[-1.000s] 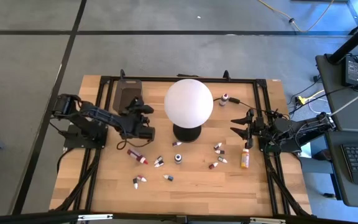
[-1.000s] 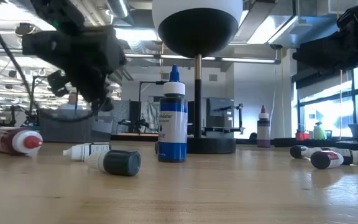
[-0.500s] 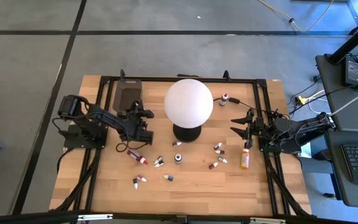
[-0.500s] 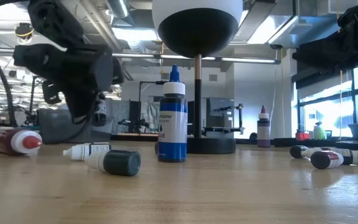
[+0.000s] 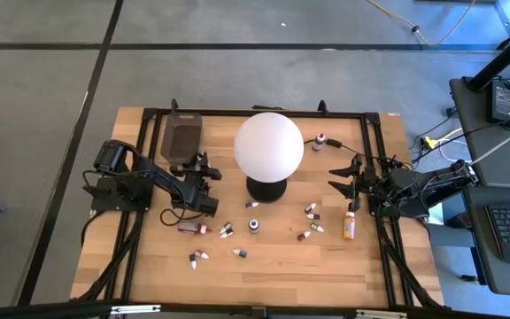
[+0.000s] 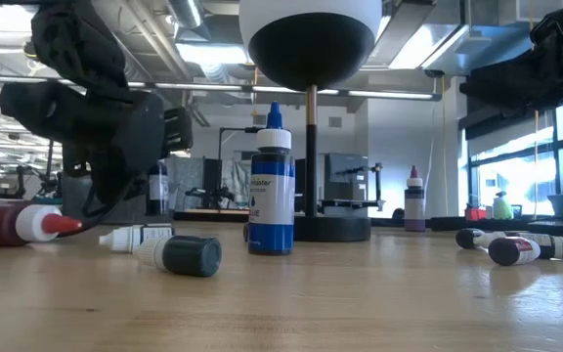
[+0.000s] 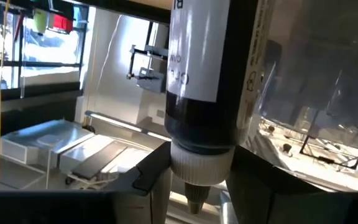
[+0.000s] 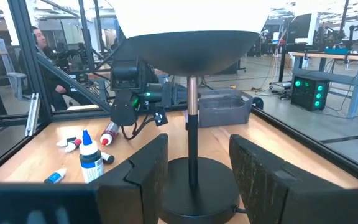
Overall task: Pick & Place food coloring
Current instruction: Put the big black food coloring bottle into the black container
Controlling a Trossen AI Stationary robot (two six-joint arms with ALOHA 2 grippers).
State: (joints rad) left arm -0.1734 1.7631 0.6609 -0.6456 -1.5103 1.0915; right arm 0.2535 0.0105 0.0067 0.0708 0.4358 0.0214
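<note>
Where the left gripper (image 5: 204,177) hovers, just beside the tray's near end, its dark fingers pinch a small dropper bottle (image 7: 202,93): clear plastic w/ dark liquid, ribbed white cap, nozzle tip poking out between the fingers. Rest of the food coloring lies scattered on the pale wood-plank table (image 5: 273,275). A fat red bottle (image 5: 191,228) w/ white cap lies on its side near that gripper; several tiny ones lie around it, some dark-capped. One blue bottle (image 6: 271,181) stands upright in front of the lamp. An orange bottle (image 5: 350,224) lies just beside the right gripper (image 5: 338,179), which waits at the table's right edge, jaws partly apart, holding nothing. Smooth white globe lamp (image 5: 268,145) on a round black base sits mid-table; dark grey rectangular tray (image 5: 181,135) at the far left.
</note>
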